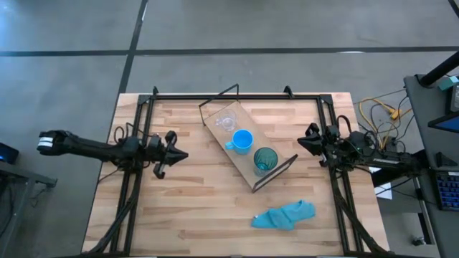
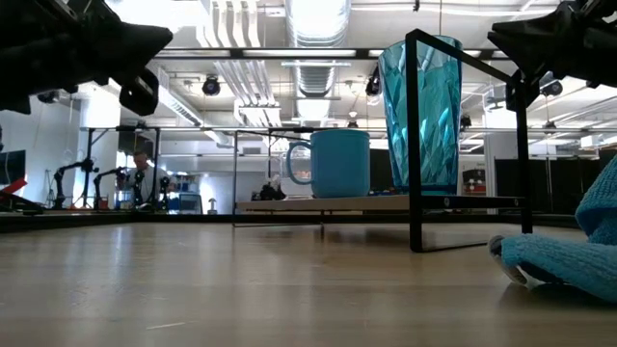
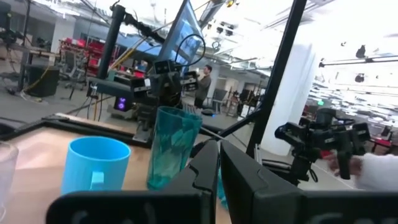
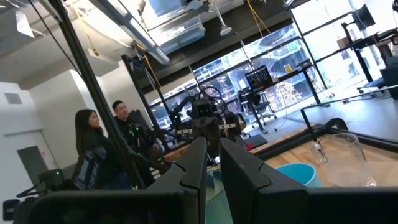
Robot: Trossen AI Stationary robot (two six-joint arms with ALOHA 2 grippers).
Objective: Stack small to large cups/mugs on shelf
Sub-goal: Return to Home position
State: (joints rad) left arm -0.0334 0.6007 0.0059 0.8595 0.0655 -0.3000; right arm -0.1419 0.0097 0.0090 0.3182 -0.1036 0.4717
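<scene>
The light-wood shelf (image 1: 247,154) lies slantwise mid-table on its black wire ends. Three vessels stand on it in a row, each on its base: the clear glass cup (image 1: 226,122) at the far end, the blue mug (image 1: 242,140) in the middle, and the teal tumbler (image 1: 265,159) at the near end. My left gripper (image 1: 183,153) hovers left of the shelf, shut and empty. My right gripper (image 1: 301,141) hovers right of it, shut and empty. The low view shows the mug (image 2: 337,162) and the tumbler (image 2: 419,116) upright on the board.
A crumpled blue cloth (image 1: 285,215) lies on the table near its front edge, right of centre. A black frame (image 1: 237,95) runs along the table's far edge and sides. People stand in the room beyond the table (image 4: 93,149).
</scene>
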